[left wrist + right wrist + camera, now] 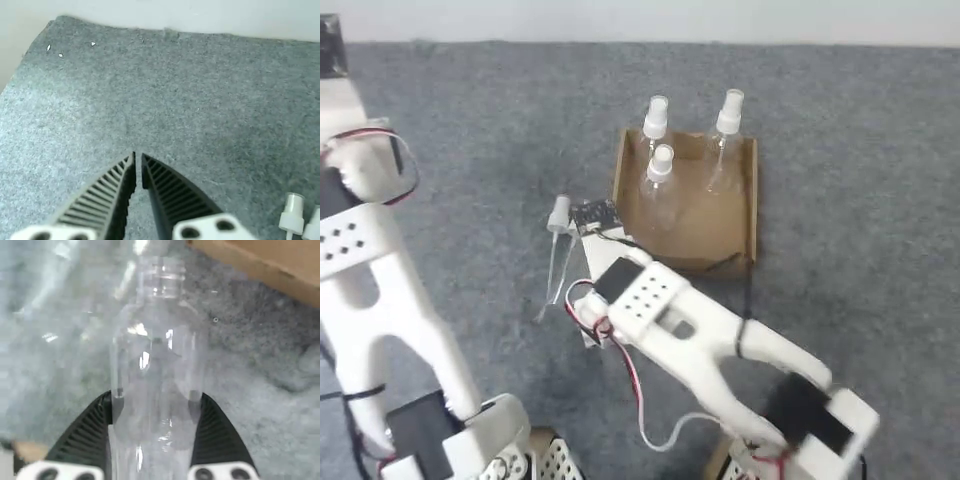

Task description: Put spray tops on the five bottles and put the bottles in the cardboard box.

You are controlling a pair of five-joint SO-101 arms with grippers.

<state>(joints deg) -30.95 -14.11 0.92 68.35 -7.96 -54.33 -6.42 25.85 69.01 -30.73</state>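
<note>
cardboard box (pixel 752 200) holding three capped bottles (pixel 661 185) upright, your right gripper (pixel 155 399) pinching an uncapped bottle (pixel 155 355) by its body — left gripper (pixel 138 160) pressed nearly together over the mat (pixel 210 100)

My right arm (pixel 690 325) lies across the near wall of the cardboard box (pixel 748 190), covering part of that wall. From above it also hides most of the bottle (pixel 155 340) just beside the box. Close up, the bottle's base runs off the picture edge inside my right gripper (pixel 155 400), and the box is only a cut-off corner beyond the neck. Near my left gripper (pixel 138 156), two spray tops (pixel 291 212) are clipped at the edge. Whether they sit on bottles, I can't tell.
</note>
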